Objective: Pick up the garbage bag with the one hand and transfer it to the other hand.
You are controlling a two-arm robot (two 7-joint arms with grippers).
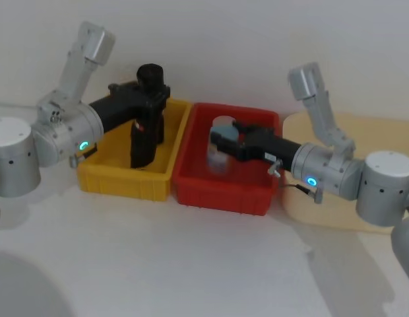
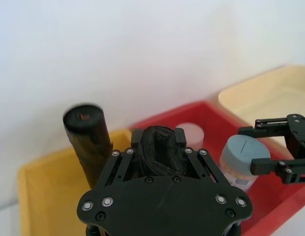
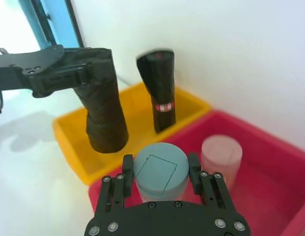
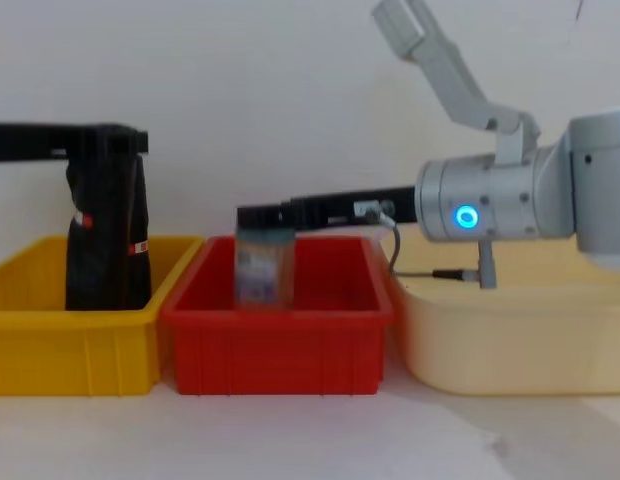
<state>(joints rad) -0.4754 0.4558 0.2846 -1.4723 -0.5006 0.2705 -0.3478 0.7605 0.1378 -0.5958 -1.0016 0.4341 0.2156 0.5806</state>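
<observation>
The garbage bag (image 1: 142,146) stands upright in the yellow bin (image 1: 119,179) at ten o'clock, its top clamped by the left gripper (image 1: 154,99), with a second roll (image 1: 150,71) at its one o'clock. The right gripper (image 1: 222,140) clasps a blue-lidded jar (image 3: 160,169) in the red bin (image 1: 218,193).

The left arm (image 1: 64,125) and right arm (image 1: 338,168) are round and silver-grey, each with a glowing ring (image 1: 83,146). The left gripper (image 2: 158,141) and right gripper (image 3: 160,165) are black with tiny shiny screws (image 2: 107,201).

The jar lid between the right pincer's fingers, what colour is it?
Pale blue-grey; the lid shows best in the right wrist view.
</observation>
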